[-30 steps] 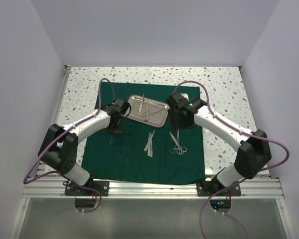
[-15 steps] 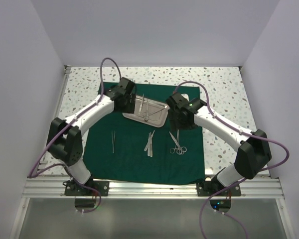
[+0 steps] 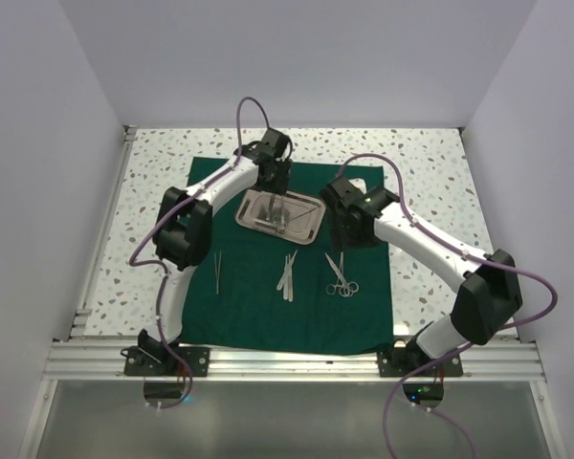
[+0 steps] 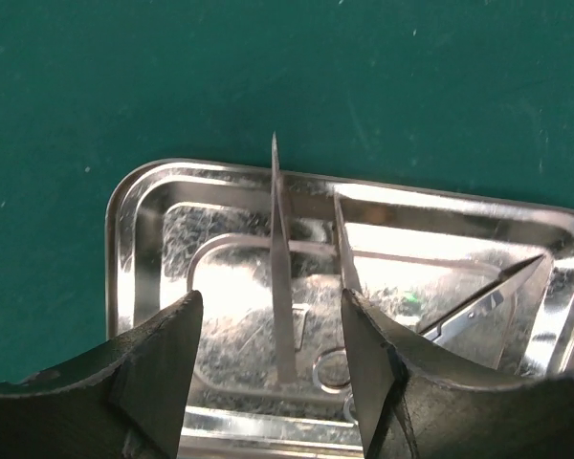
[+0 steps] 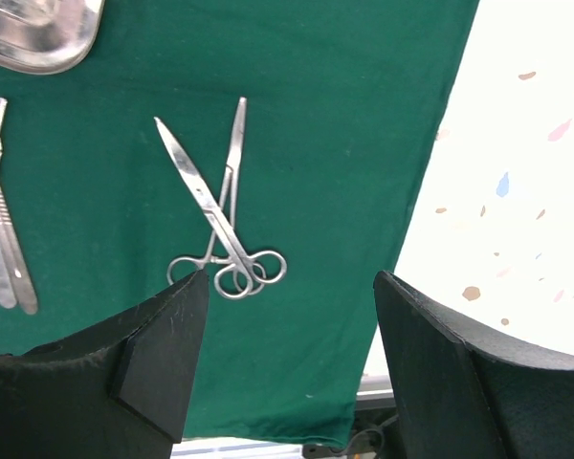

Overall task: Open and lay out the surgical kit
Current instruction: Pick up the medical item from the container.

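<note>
The left gripper point(image 4: 271, 306) is hovering over the steel tray point(image 4: 124, 258) at the far side of the green cloth point(image 3: 249, 306), jaws released, above tweezers point(image 4: 283, 287) lying inside. The right gripper point(image 5: 289, 279) is hanging spread wide, empty, above the scissors point(image 5: 220, 229).

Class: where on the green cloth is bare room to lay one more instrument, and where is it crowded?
Free: the near strip of cloth below the lone tweezers, middle group and scissors; also the gap between tweezers and middle group. Crowded: the steel tray, under the left fingers.
</note>
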Available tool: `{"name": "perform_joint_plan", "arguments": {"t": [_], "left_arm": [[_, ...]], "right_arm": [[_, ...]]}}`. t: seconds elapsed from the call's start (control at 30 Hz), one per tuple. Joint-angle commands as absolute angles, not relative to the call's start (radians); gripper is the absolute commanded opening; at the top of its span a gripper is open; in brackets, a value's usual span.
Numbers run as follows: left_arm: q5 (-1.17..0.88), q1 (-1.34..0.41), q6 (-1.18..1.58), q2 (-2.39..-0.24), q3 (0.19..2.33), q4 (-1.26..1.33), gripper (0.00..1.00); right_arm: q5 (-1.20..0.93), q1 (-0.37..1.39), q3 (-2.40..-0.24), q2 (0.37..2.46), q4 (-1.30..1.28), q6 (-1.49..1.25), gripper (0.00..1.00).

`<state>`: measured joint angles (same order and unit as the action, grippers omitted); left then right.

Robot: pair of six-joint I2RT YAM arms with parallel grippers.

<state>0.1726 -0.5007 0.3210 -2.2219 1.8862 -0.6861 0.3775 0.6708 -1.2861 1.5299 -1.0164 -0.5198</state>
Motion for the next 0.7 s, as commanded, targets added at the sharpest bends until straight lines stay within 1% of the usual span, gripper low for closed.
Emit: {"name": "perform_joint_plan", "arguments": {"t": [0.0, 0.1, 0.33, 0.43, 0.57, 0.6, 0.63, 0.67], "left_arm": [[0.143, -0.494, 0.302, -2.256, 1.976, -0.683, 0.63], [0.138, -0.494, 0.307, -2.282, 1.977, -0.680, 0.60], [0.155, -0.492, 0.316, -2.313, 1.956, -0.680, 0.44], [0.156, -0.491, 0.316, -2.324, 1.951, -0.675, 0.38], [0.160, -0.491, 0.318, -2.342, 1.956, -0.676, 0.36], [0.161, -0.491, 0.316, -2.344, 1.957, -0.678, 0.33], [0.160, -0.489, 0.318, -2.347, 1.957, -0.678, 0.24], [0.160, -0.489, 0.314, -2.350, 1.960, -0.680, 0.20]], "right_arm": [[0.423, 0.661, -1.325, 1.489, -1.057, -0.526, 0.74], [0.428, 0.657, -1.327, 1.491, -1.060, -0.520, 0.74], [0.422, 0.640, -1.328, 1.499, -1.052, -0.502, 0.74], [0.416, 0.638, -1.330, 1.505, -1.046, -0.491, 0.74], [0.408, 0.637, -1.336, 1.511, -1.040, -0.479, 0.74], [0.405, 0.634, -1.338, 1.514, -1.040, -0.477, 0.74], [0.403, 0.635, -1.341, 1.516, -1.037, -0.474, 0.74], [0.399, 0.634, -1.344, 1.517, -1.034, -0.471, 0.74]]}}
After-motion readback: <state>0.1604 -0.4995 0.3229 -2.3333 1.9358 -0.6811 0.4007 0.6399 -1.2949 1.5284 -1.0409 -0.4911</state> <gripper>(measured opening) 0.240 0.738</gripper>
